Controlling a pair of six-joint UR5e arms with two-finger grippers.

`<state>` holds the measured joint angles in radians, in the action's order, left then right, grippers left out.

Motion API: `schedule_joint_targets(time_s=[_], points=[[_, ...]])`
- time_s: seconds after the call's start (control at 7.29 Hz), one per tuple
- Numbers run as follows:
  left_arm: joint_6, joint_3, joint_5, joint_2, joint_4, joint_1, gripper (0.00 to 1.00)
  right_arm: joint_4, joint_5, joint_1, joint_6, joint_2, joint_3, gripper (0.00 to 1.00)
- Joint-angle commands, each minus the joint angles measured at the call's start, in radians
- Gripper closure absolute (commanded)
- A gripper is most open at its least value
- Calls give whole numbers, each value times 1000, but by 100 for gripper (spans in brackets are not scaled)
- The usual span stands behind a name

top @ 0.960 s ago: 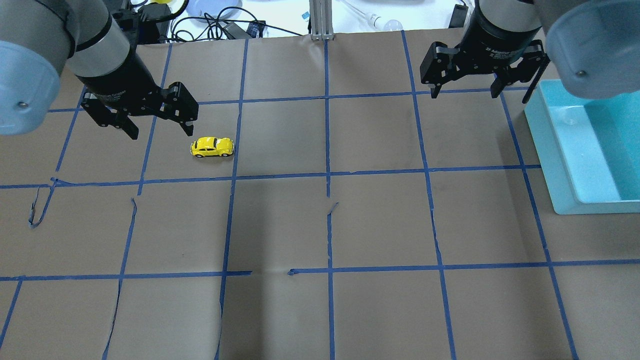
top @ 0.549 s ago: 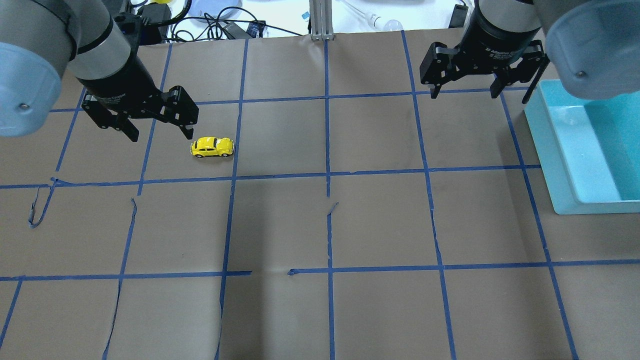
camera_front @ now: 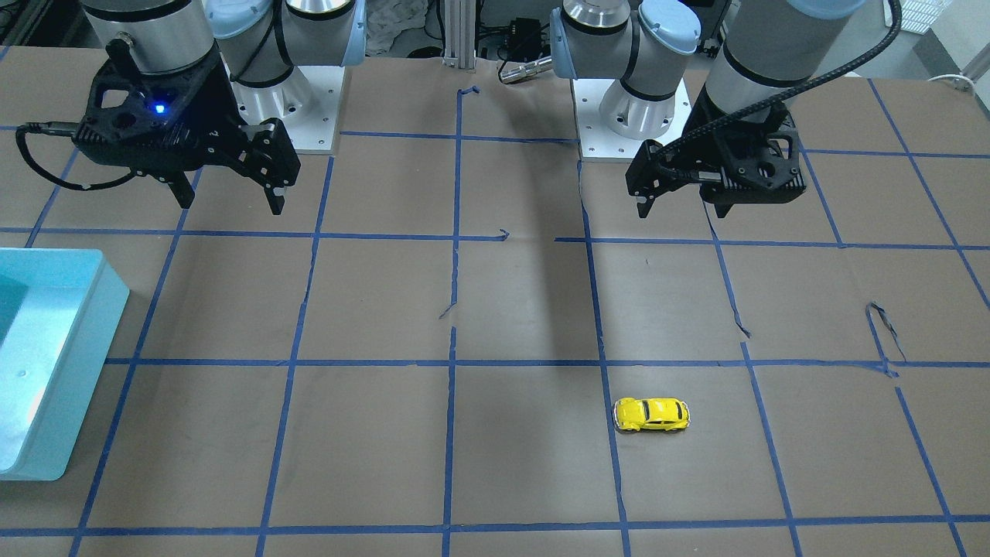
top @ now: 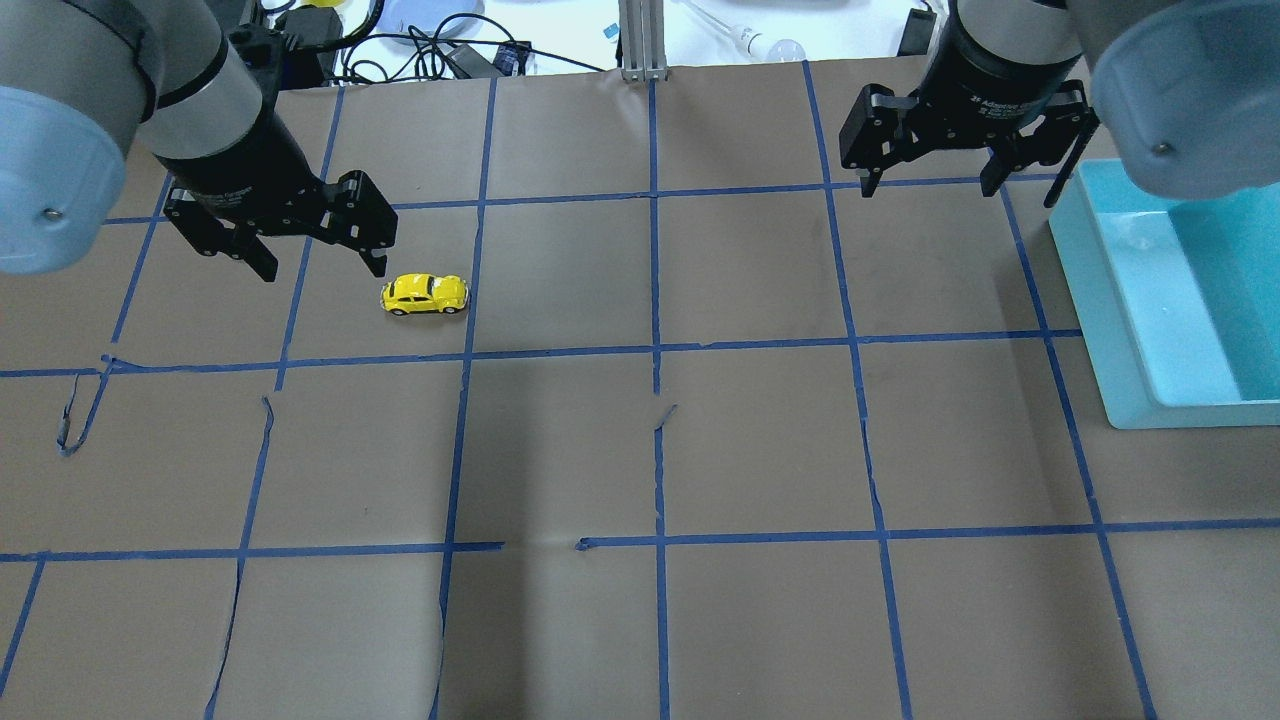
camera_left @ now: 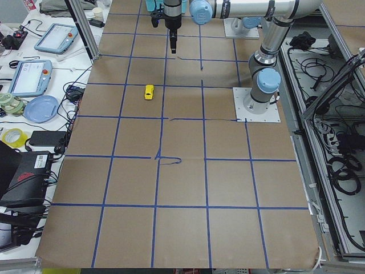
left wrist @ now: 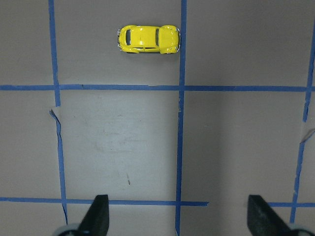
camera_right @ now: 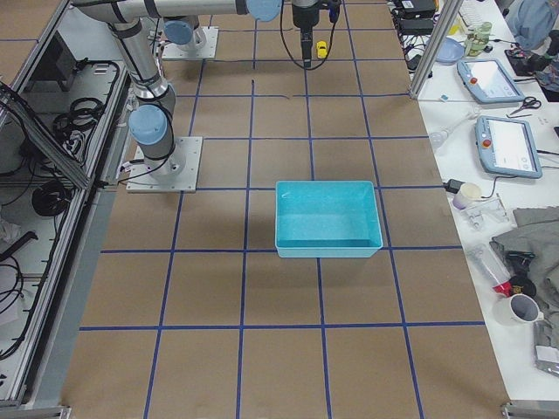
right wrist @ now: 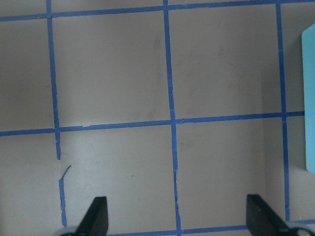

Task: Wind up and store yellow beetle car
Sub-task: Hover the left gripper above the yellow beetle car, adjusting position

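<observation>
The yellow beetle car (top: 424,294) stands on its wheels on the brown paper, left of the table's middle. It also shows as the small yellow car (camera_front: 651,415) in the front view, and as the car (left wrist: 148,39) at the top of the left wrist view. My left gripper (top: 323,268) hangs open above the table, just left of and behind the car, with nothing between its fingers (left wrist: 98,216). My right gripper (top: 929,188) is open and empty too, far to the right near the teal bin.
A teal bin (top: 1100,310) stands at the table's right edge; its edge (right wrist: 309,98) shows in the right wrist view. Blue tape lines form a grid on the paper, torn in places. Cables and devices lie beyond the far edge.
My left gripper has kept its place, staying open. The car and the right arm have not moved.
</observation>
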<state>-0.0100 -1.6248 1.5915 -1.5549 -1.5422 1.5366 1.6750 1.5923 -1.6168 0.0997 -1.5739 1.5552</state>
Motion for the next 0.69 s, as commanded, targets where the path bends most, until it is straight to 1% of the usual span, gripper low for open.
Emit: schedule_joint_targets(time_s=[0.0, 0.55], points=[[2, 3, -1, 1, 5, -4, 0, 0, -2, 0, 0, 2, -1, 0], [42, 6, -2, 2, 7, -12, 0, 0, -2, 0, 0, 0, 0, 0]])
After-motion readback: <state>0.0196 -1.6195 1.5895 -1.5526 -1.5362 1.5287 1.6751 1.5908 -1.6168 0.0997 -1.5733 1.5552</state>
